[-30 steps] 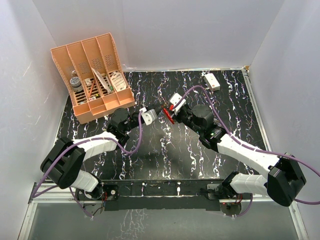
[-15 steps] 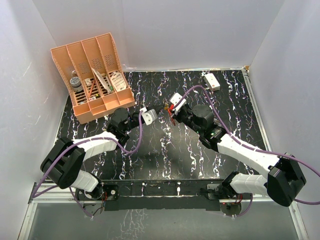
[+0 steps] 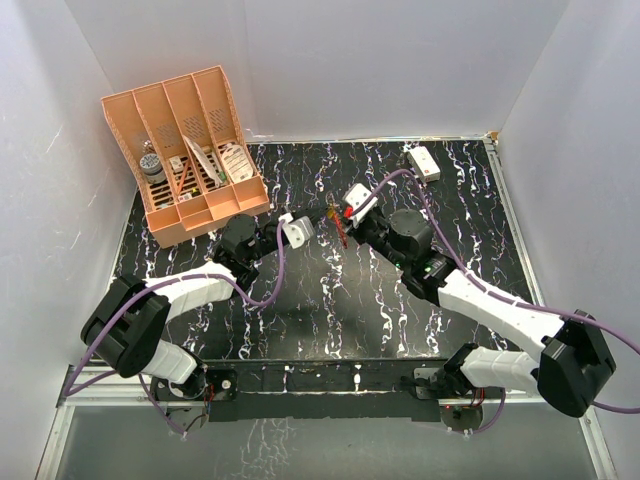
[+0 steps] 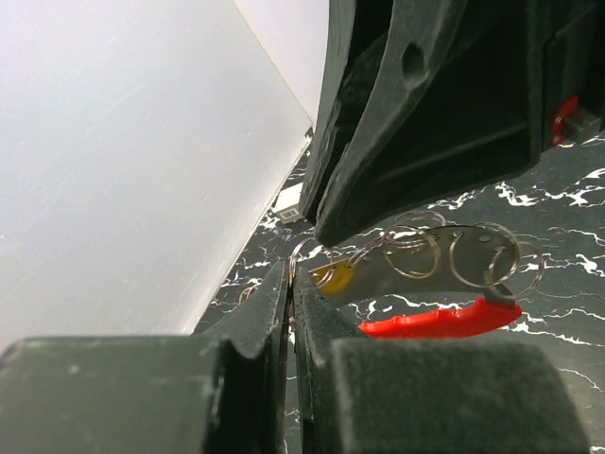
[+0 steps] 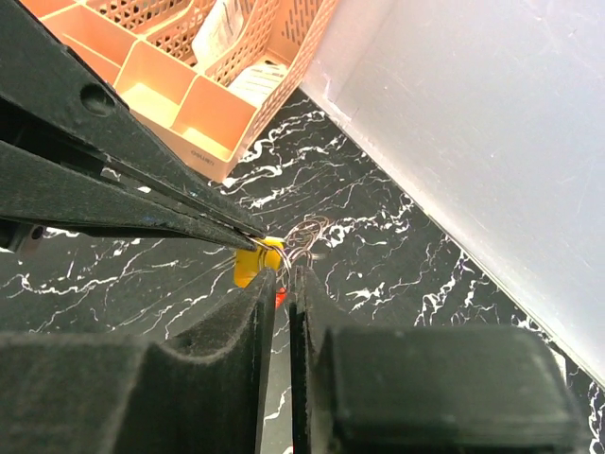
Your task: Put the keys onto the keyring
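Observation:
Above the table's middle my two grippers meet tip to tip. The left gripper [image 3: 303, 228] [image 4: 291, 276] is shut on a thin wire ring beside the yellow head [image 4: 337, 277] of one of the keys [image 4: 416, 260]. Several wire rings hang along that silvery blade. The red keyring [image 4: 440, 322] [image 3: 340, 231] hangs just below it. My right gripper [image 3: 343, 217] [image 5: 282, 277] comes from the other side. Its jaws stand a hair apart, with a wire ring [image 5: 304, 238] at their tips and the yellow head [image 5: 253, 261] just beyond.
An orange desk organizer [image 3: 190, 150] [image 5: 189, 104] with small items stands at the back left. A white box [image 3: 423, 162] lies at the back right. White walls [image 5: 473, 123] close the black marbled table [image 3: 330, 310] on three sides.
The left gripper has closed on the wire ring. The right gripper has shifted slightly, and the red keyring now shows edge-on. The right jaws have parted by a hair.

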You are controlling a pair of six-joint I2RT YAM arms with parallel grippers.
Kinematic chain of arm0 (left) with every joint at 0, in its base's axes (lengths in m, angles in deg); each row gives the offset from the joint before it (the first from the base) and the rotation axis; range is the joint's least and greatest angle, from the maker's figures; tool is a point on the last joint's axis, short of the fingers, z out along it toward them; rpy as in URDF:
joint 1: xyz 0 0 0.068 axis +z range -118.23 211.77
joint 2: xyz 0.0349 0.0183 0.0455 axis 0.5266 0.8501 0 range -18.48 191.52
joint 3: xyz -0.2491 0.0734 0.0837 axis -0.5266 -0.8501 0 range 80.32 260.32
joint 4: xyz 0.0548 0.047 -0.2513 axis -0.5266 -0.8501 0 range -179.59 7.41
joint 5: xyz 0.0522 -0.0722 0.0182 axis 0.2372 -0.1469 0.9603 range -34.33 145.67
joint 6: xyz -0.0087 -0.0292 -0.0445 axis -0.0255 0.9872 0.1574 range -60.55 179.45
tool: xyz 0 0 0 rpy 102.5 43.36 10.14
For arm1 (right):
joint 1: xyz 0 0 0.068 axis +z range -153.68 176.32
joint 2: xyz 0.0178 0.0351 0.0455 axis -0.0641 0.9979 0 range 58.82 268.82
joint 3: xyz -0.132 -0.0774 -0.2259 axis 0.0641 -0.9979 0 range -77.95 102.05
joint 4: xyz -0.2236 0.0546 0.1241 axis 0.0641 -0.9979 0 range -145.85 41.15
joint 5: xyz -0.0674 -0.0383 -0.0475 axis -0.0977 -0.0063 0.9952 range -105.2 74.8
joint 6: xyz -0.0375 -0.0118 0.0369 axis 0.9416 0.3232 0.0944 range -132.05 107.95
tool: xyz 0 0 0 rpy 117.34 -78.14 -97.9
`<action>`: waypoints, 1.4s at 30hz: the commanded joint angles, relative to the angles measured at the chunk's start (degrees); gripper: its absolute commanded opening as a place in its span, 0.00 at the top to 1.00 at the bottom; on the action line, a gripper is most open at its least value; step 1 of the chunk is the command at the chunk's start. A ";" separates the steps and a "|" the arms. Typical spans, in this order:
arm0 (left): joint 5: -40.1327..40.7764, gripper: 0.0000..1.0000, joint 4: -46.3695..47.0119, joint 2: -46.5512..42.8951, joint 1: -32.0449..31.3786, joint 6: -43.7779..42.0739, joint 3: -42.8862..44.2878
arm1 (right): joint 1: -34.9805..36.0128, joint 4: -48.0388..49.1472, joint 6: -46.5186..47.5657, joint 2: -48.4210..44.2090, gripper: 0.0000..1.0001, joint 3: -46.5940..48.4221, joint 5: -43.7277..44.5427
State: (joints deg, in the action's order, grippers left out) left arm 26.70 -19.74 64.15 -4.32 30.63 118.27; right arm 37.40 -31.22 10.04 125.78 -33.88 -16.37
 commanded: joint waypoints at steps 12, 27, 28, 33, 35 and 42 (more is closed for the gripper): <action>-1.59 1.00 5.81 -1.22 0.91 -1.50 2.47 | -2.48 5.48 -7.06 -5.79 0.83 -2.34 4.80; -6.63 1.00 10.00 -1.45 1.56 1.83 2.80 | -18.92 28.54 -27.66 -2.39 0.73 -12.51 -21.10; -6.92 1.00 10.13 -1.33 1.56 2.22 2.93 | -19.00 29.93 -28.76 -1.90 0.73 -12.86 -21.74; -7.58 1.00 12.99 -0.37 1.49 4.61 2.81 | -18.96 35.54 -33.76 0.34 0.73 -14.13 -24.65; -7.99 1.00 13.69 0.08 1.51 5.17 2.99 | -18.94 37.36 -35.55 1.05 0.72 -14.50 -25.67; -8.30 1.00 16.16 1.49 1.56 7.02 3.29 | -18.98 43.56 -40.97 2.45 0.72 -16.30 -26.67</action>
State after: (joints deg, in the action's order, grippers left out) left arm 20.71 -9.67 65.11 -3.17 35.90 119.04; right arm 18.69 3.55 -26.50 127.61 -49.77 -41.61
